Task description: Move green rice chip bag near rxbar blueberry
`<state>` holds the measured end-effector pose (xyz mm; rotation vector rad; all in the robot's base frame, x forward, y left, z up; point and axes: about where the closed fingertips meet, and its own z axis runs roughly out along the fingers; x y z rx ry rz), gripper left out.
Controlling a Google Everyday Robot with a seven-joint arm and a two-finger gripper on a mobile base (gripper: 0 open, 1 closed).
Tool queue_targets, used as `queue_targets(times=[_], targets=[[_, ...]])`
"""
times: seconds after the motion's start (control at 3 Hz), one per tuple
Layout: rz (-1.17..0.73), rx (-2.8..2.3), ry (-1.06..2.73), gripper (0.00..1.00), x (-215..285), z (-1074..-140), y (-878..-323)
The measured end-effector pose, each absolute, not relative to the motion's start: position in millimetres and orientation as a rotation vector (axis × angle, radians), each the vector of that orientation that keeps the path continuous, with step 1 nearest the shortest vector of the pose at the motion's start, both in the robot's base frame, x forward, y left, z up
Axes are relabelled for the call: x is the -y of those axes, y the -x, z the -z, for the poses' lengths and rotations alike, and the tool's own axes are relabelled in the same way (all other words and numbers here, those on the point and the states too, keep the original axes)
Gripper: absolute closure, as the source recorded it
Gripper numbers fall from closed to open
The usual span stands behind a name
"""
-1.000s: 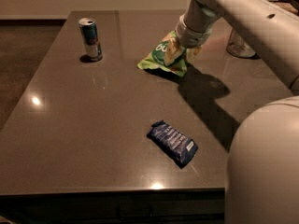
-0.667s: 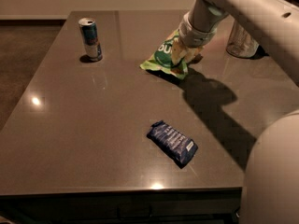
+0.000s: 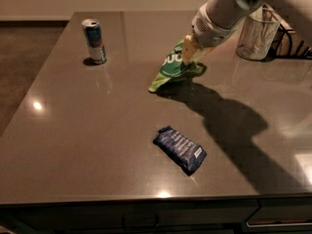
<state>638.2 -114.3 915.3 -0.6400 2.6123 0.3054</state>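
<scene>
The green rice chip bag [image 3: 171, 68] is a crinkly light-green pouch with a dark green round label, at the back middle of the table. Its upper end is lifted and its lower left corner hangs down toward the tabletop. My gripper [image 3: 189, 53] is shut on the bag's upper right part, with the white arm reaching in from the upper right. The rxbar blueberry [image 3: 179, 149] is a flat dark-blue wrapper with a small white patch. It lies flat near the table's front edge, well in front of the bag.
A blue-and-silver drink can [image 3: 95, 41] stands upright at the back left. A clear glass container [image 3: 254, 33] stands at the back right next to a dark wire rack [image 3: 291, 45]. The dark brown table [image 3: 73, 135] ends close in front of the bar.
The gripper has lifted the bag's upper end and carried it a little toward the front. The arm has moved up and toward the front. The bar and can have not moved.
</scene>
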Motion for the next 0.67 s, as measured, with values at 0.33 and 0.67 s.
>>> queue_targets(times=[0.33,0.67], targets=[[-0.389,-2.566,0.738,1.00,108,-931,-607],[-0.475,-2.541,0.769,1.00,104,-938,-577]])
